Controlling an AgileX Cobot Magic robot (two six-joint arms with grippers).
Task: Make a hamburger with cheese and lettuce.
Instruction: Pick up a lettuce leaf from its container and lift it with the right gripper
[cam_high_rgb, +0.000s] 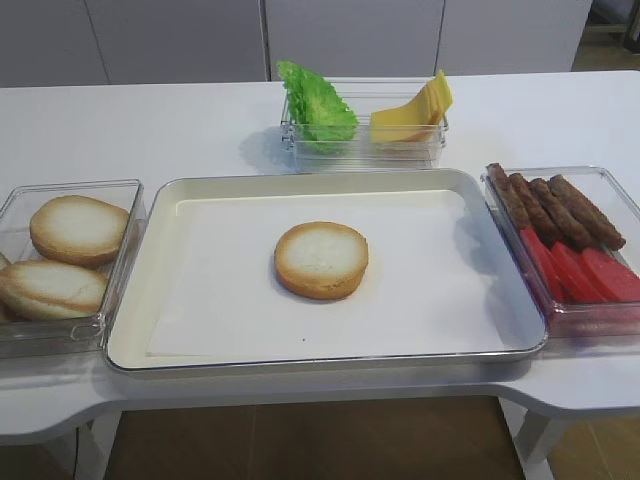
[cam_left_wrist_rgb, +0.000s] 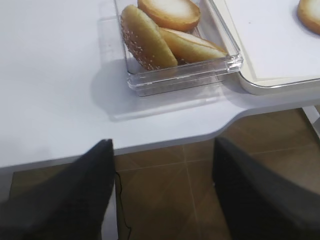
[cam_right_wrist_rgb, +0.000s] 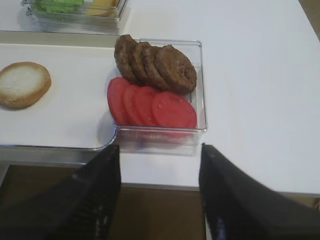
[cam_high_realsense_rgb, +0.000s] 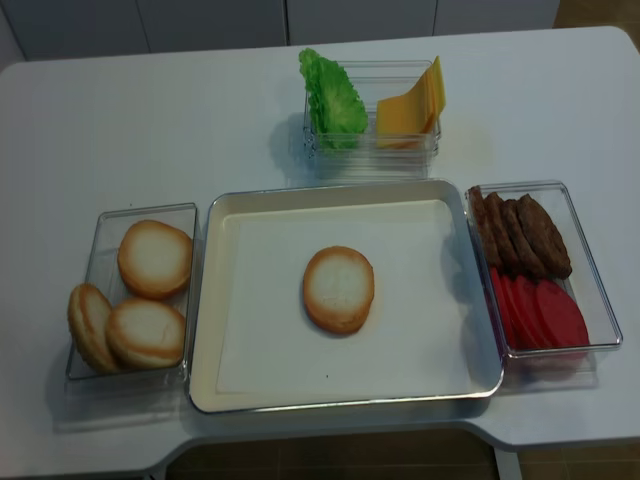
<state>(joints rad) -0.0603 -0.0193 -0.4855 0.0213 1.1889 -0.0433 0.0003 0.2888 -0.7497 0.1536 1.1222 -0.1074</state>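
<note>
— Jaws first: how did they stand?

— Both pairs stood apart with nothing between them. The right gripper (cam_right_wrist_rgb: 159, 197) hung off the near table edge, just short of the clear box of red slices (cam_right_wrist_rgb: 150, 106) and brown patties (cam_right_wrist_rgb: 155, 67). The left gripper (cam_left_wrist_rgb: 162, 192) hung over the floor before the box of spare buns (cam_left_wrist_rgb: 167, 35).

— And the hamburger?

— Only a bun half (cam_high_rgb: 321, 260), pale face up, lay alone near the middle of the tray (cam_high_rgb: 150, 350), well apart from both grippers. Nothing was stacked on it yet.

— How would it handle?

— Light and spongy, I judged; it needed no lifting, only to stay put while things were laid on it.

— Farther back?

— Past the tray stood a clear bin (cam_high_realsense_rgb: 372, 150) with the lettuce (cam_high_realsense_rgb: 334, 100) upright on its left and the cheese (cam_high_realsense_rgb: 412, 105) fanned on its right.

— Where would you take hold of the cheese?

— By the raised top corner of the outermost slice. It looked thin, floppy and likely tacky, so slices might cling together; a gentle pinch on one edge seemed wise.

— The lettuce?

— Very light, soft, easily bruised. Its ruffled top edge stood above the bin wall, which seemed the natural place to pinch. It could droop or slide when released, so I would set it down low over the bun.
</note>
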